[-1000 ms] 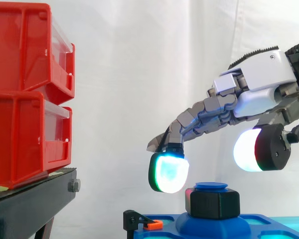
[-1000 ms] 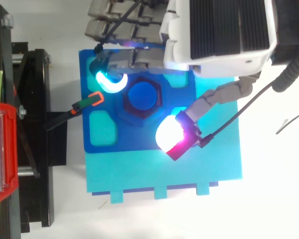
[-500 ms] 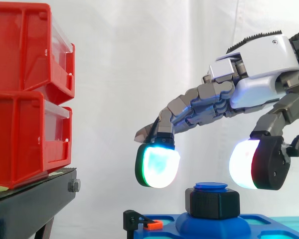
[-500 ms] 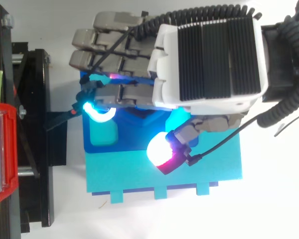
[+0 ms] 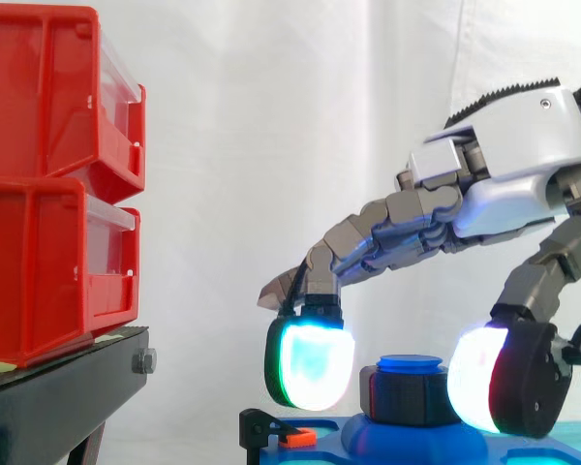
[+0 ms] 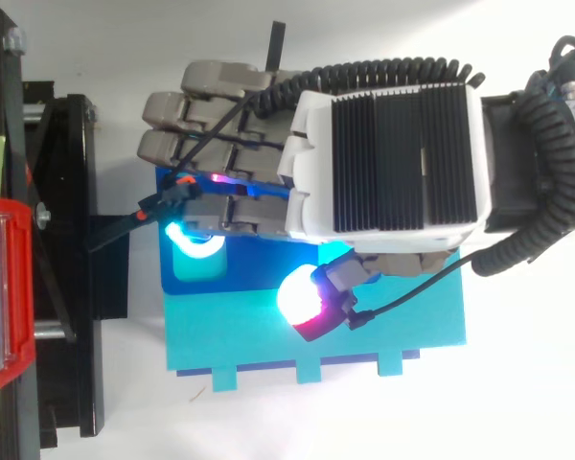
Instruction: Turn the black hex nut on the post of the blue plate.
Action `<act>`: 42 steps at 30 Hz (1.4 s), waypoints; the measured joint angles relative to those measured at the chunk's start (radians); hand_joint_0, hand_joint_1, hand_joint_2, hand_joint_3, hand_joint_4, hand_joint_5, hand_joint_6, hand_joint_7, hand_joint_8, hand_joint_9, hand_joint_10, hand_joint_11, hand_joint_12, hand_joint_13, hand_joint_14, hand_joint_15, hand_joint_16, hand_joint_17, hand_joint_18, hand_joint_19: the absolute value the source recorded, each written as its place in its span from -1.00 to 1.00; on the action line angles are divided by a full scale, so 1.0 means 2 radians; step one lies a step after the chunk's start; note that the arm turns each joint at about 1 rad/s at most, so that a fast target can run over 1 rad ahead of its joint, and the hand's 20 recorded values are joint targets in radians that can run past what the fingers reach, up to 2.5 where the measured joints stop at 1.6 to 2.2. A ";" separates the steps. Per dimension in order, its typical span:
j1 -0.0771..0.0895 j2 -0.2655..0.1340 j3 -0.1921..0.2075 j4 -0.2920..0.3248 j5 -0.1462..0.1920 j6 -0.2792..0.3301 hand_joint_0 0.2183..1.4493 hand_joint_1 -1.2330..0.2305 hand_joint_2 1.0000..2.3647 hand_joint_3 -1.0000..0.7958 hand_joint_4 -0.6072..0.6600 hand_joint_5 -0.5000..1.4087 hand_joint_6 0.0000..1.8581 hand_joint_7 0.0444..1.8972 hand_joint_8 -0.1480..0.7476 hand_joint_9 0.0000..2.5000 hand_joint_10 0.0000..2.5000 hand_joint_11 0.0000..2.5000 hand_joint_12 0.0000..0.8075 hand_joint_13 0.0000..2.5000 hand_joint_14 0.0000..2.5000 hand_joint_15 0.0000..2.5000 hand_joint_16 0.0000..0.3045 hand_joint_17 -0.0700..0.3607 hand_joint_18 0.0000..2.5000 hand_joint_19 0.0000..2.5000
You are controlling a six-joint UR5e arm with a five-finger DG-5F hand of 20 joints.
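The hand (image 5: 523, 184) hangs spread over the post, palm down, its fingers arched outward and wide open. From the side, a green-glowing fingertip (image 5: 310, 363) hangs just left of the black hex nut (image 5: 412, 397) with a sliver of gap. The thumb (image 5: 479, 380), glowing white with a red edge, stands against the nut's right side, though whether it touches cannot be told. The nut sits on the post (image 5: 410, 363), whose round blue cap shows just above it, and the post rises from the raised middle of the blue plate (image 5: 416, 444). From above, the back of the hand (image 6: 383, 158) covers nut and post entirely. That view does show that the two pads sit over different spots, the finger pad (image 6: 196, 240) over a recess near the plate's (image 6: 184, 285) left edge and the thumb pad (image 6: 302, 299) nearer the cyan base (image 6: 268, 350) under the plate. A black clip with an orange tip (image 5: 292, 437) sits at the plate's left edge. Farther left, two stacked red bins (image 5: 58, 184) rest on the black stand (image 5: 68, 392) before the white curtain (image 5: 271, 116).
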 measured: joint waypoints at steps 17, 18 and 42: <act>-0.005 0.000 -0.006 0.007 0.004 -0.011 -0.47 -0.43 -1.00 -0.44 0.24 -0.71 -0.46 -0.04 -0.21 -0.85 -1.00 -1.00 -0.14 -0.91 -1.00 -1.00 -0.65 -0.12 -1.00 -1.00; -0.006 -0.001 -0.006 0.007 0.004 -0.013 -0.47 -0.43 -1.00 -0.44 0.24 -0.70 -0.46 -0.04 -0.21 -0.85 -1.00 -1.00 -0.14 -0.91 -1.00 -0.99 -0.65 -0.12 -1.00 -1.00; -0.013 0.000 -0.012 0.008 0.006 -0.036 -0.44 -0.45 -1.00 -0.44 0.24 -0.70 -0.46 0.00 -0.21 -0.84 -1.00 -1.00 -0.15 -0.90 -1.00 -1.00 -0.66 -0.13 -1.00 -1.00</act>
